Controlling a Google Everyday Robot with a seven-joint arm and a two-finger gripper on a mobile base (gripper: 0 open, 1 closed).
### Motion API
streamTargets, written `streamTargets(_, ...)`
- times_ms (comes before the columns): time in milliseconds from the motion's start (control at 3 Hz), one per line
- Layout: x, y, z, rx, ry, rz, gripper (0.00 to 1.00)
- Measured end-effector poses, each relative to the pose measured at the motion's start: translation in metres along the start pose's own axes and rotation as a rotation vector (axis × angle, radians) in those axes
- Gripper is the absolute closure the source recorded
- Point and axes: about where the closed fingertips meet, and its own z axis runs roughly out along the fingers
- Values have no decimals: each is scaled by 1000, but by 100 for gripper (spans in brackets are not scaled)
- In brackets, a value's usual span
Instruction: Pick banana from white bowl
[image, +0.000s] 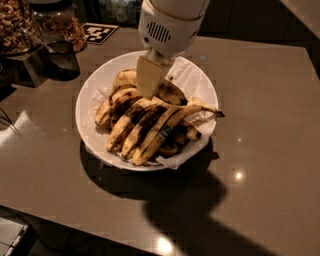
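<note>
The gripper hangs over the twelve-o'clock side of the white bowl, its tip at the blotched banana atop the pile of bananas, though whether it has hold of anything cannot be told.

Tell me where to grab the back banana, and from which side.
Take the banana at its middle, from straight above: it lies crosswise at the back of the pile in the bowl, top exposed, neighbours pressed against its near side. The gripper hangs over that spot.
</note>
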Motion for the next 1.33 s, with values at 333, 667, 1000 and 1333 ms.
streamTargets(333, 8, -10, -10, -64, -78, -46, 100)
streamTargets(667, 19, -10, -19, -181, -177, -153, 100)
streamTargets(1000, 27, -13, -23, -242, -240, -282, 100)
streamTargets(1333, 21, -13, -24, -232, -258, -334, 100)
